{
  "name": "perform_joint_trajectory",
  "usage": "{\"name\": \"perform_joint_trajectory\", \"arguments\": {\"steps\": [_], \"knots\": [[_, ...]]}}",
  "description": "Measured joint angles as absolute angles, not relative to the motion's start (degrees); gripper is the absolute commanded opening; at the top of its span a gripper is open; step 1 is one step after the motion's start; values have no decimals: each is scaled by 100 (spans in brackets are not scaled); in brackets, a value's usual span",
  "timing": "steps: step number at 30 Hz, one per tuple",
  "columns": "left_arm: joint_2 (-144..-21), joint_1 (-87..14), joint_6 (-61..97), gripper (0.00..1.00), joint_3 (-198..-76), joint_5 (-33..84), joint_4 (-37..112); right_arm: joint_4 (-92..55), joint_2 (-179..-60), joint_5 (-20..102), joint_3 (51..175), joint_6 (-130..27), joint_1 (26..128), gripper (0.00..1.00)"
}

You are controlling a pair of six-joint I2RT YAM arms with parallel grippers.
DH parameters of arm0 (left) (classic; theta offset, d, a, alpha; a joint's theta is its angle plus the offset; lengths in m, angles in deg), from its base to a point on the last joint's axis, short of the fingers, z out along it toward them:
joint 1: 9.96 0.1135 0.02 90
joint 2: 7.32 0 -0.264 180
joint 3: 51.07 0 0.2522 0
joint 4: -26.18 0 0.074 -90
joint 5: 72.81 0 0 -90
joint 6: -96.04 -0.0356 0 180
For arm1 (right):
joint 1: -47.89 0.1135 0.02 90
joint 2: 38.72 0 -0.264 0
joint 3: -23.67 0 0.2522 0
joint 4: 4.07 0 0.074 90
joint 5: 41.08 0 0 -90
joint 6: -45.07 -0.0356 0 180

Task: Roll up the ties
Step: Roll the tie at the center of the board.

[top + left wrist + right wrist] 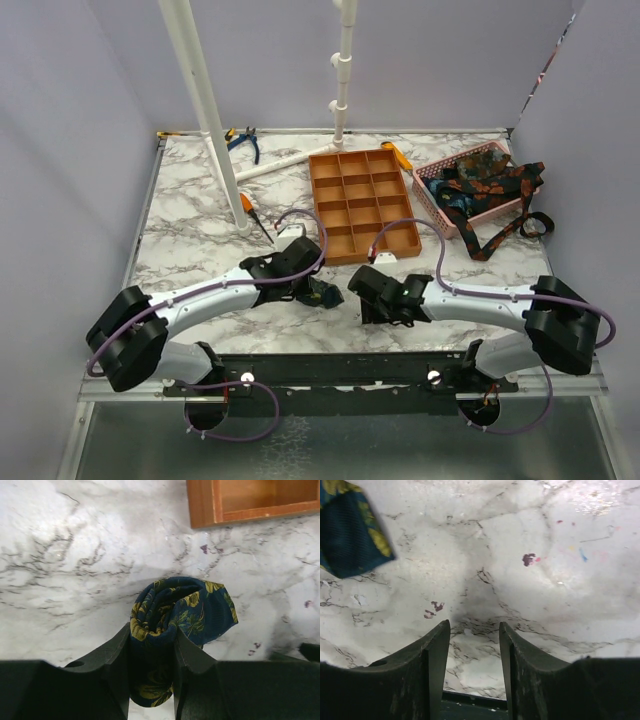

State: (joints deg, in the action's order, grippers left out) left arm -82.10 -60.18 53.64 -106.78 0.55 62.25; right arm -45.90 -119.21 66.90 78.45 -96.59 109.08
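Note:
My left gripper [152, 635] is shut on a rolled tie [182, 607], navy with yellow-gold leaves. The roll stands between the fingers and bulges out past their tips onto the marble. From above, this tie [325, 291] lies at the table's near middle with the left gripper [312, 292] on it. To its right, my right gripper [360, 288] is open with only bare marble between its fingers [437, 645]. A corner of the rolled tie [350, 530] shows at the upper left of the right wrist view. More ties [480, 185] lie heaped in the pink basket [428, 192], one trailing onto the table.
An orange compartment tray [316, 205] stands behind the grippers. White pipes [205, 110] rise at the back left. Blue pliers [243, 140], an orange-handled screwdriver [250, 210] and an orange tool [398, 155] lie near them. Walls close in the left, right and back.

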Motion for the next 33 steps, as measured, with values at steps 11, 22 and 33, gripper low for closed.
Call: {"name": "perform_joint_trajectory", "arguments": {"steps": [11,22,33], "knots": [[-9244,-6226,4623,0,-11885,-1130,7768,-4807,-11211,7009,7454,-9827,10908,48],[-10807,-7113,4564,25,-13390,-2260,9162,-4717,-10957,7005,7001,-9985,10908,48],[-11115,-7299,4610,66,-13740,-2188,9337,-4737,-10500,7005,6765,-10107,10908,48]]}}
